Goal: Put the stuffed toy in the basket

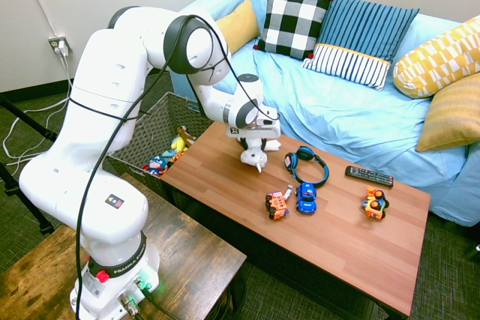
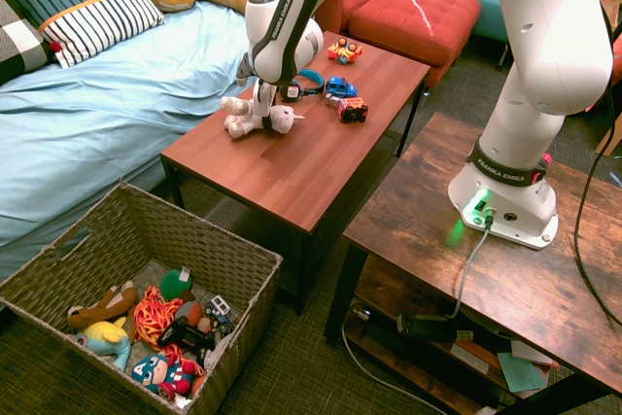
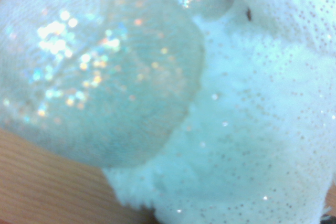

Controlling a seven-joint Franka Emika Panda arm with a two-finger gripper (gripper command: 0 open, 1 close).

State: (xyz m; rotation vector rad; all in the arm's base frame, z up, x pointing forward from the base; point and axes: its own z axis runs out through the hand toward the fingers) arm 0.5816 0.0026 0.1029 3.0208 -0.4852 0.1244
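my gripper [image 2: 260,116] pointed straight down onto the stuffed toy [image 2: 255,114] | toy lay on the wooden coffee table [image 2: 292,167], near its sofa-side edge; whether my fingers were apart or clamped on it, I could not tell | basket [image 2: 146,230] sat on the floor beside the table, holding other toys

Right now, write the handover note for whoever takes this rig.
Gripper: pointing straight down onto the stuffed toy on the coffee table; grip not confirmed, fingers hidden among the plush.
Stuffed toy: lies on the table, not lifted.
Basket: on the floor off the table's end, already holds other toys.
Done: approach to the toy.
Left: secure the grasp, lift, carry over the basket, release.
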